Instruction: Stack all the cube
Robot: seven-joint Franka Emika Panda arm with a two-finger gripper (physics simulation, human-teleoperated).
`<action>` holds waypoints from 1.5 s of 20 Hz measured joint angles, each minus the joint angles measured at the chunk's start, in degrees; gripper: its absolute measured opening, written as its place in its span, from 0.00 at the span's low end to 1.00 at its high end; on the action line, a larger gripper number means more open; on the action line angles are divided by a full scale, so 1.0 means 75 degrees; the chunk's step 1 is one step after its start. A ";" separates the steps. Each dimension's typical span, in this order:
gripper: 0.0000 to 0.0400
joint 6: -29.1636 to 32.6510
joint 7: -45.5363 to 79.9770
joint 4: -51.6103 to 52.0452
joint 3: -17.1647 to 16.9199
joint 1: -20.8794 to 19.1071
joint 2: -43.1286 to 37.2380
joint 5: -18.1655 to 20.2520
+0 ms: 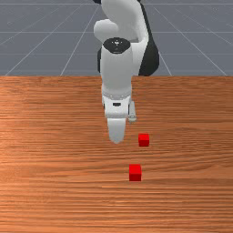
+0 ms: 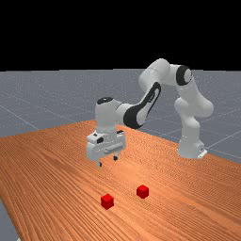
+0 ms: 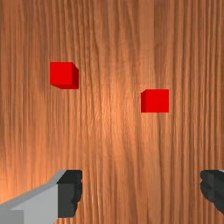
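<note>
Lost part of the arm (image 1: 122, 13) past the front view's top edge and parts of both fingers (image 3: 69, 194) past the wrist view's edges.

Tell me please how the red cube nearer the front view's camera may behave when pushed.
The red cube has straight edges, so it is probably stiff. Its flat faces suggest it would slide on the table rather than roll. Its low shape makes tipping unlikely.

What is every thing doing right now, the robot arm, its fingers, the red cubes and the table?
Arm: bent, reaching over the table.
Gripper: raised, empty, fingers wide open.
Far view's left cube: flat on the table, unstacked.
Far view's right cube: flat too, apart from the other.
Table: holding up both cubes.
</note>
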 joint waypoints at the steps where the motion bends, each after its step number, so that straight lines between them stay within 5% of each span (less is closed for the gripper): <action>1: 1.00 -0.0069 0.0000 0.0133 0.0000 0.0000 0.0077 0.0000; 9: 1.00 -0.0682 -0.0002 0.1182 0.0001 0.0000 0.0855 0.0001; 19: 1.00 -0.0169 -0.0001 0.1236 0.0000 -0.0002 0.1360 0.0001; 26: 1.00 -0.1304 -0.0004 0.3128 0.0002 -0.0001 0.2396 0.0002; 30: 1.00 -0.1174 -0.0004 0.3257 0.0001 -0.0002 0.2694 0.0002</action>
